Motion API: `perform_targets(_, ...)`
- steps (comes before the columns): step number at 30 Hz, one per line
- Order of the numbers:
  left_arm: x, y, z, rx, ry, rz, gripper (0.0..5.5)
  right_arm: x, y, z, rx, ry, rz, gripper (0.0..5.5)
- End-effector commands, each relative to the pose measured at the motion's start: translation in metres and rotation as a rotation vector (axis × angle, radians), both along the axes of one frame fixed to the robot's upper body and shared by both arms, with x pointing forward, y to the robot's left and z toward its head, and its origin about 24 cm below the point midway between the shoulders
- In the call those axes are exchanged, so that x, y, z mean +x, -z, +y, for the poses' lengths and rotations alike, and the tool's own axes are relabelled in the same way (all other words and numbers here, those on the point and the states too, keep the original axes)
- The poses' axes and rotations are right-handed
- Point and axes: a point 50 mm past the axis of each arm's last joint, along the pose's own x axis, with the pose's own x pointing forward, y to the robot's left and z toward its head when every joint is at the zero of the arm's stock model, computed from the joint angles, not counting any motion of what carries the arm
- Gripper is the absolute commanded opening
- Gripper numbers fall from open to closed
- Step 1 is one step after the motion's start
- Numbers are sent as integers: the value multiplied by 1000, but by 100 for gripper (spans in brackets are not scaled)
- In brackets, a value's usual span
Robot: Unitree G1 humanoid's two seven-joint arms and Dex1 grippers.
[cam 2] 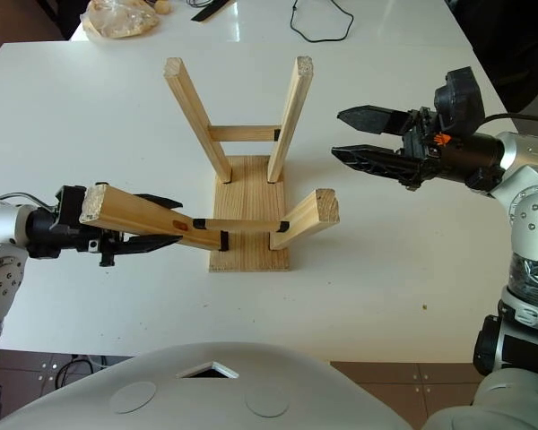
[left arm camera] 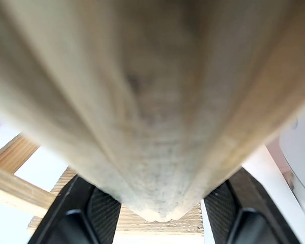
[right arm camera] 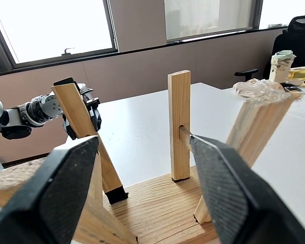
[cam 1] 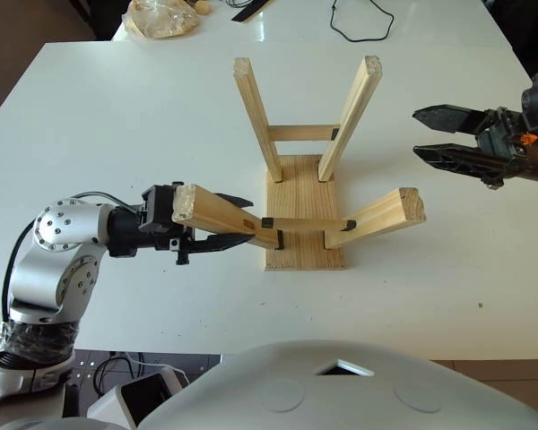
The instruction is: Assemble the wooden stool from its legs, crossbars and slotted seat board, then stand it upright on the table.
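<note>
The wooden stool lies upside down, its slotted seat board (cam 1: 300,190) flat on the table. The two far legs (cam 1: 258,116) (cam 1: 350,116) stand up, joined by a crossbar (cam 1: 300,133). The near pair splays outward, with a second crossbar (cam 1: 305,224) between them, its left end still out of the near-left leg's slot. My left gripper (cam 1: 247,220) is shut on the near-left leg (cam 1: 217,213), with a finger on either side; in the left wrist view that leg (left arm camera: 152,101) runs between the black pads (left arm camera: 99,213). The near-right leg (cam 1: 381,218) leans to the right. My right gripper (cam 2: 350,134) hangs open in the air, right of the far-right leg.
A crumpled plastic bag (cam 1: 161,16) and a black cable (cam 1: 359,22) lie at the table's far edge. The white table (cam 1: 117,116) has free room left and right of the stool. Its front edge runs just below my left arm.
</note>
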Motion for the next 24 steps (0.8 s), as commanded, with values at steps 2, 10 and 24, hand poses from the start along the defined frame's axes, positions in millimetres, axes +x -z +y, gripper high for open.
perform_targets(2, 6, 21, 4, 182, 34, 106, 205, -2, 2, 4, -16, -6, -21, 330)
perform_targets(10, 16, 29, 0, 285, 47, 194, 205, -1, 10, 10, -60, -34, -22, 330)
perform_targets(24, 15, 37, -11, 278, 41, 302, 205, -1, 18, 14, -104, -38, -38, 330)
